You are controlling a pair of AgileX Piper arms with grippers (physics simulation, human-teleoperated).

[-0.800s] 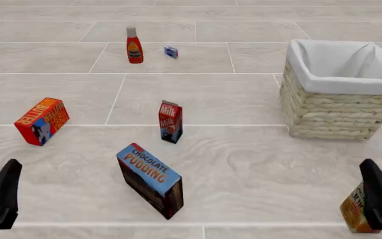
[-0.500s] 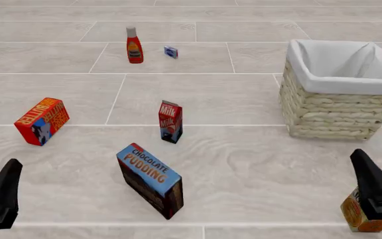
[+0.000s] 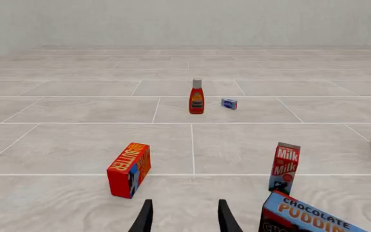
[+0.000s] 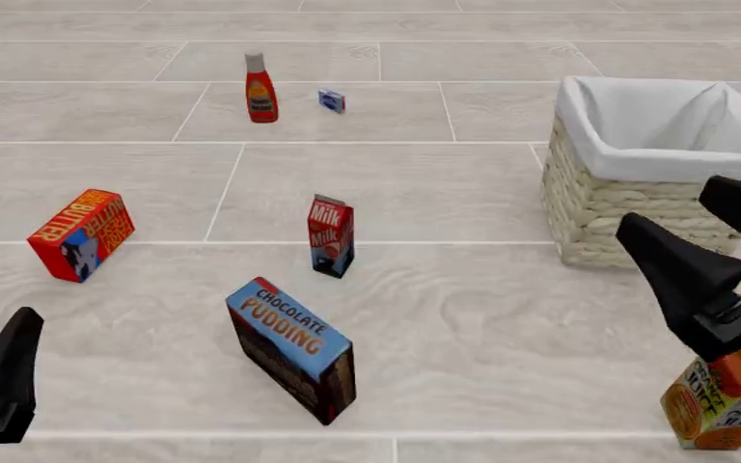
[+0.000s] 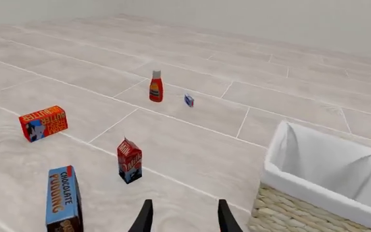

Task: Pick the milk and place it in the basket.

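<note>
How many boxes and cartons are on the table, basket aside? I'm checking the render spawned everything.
5: the milk at centre, the pudding box nearer, the Butter box at left, a juice carton near right, and a tiny blue box far back. Others may be hidden.

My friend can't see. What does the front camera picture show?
A small red milk carton stands in the middle of a tiled table, with a big wicker basket far to its right. The open right gripper hovers near the basket.
</note>
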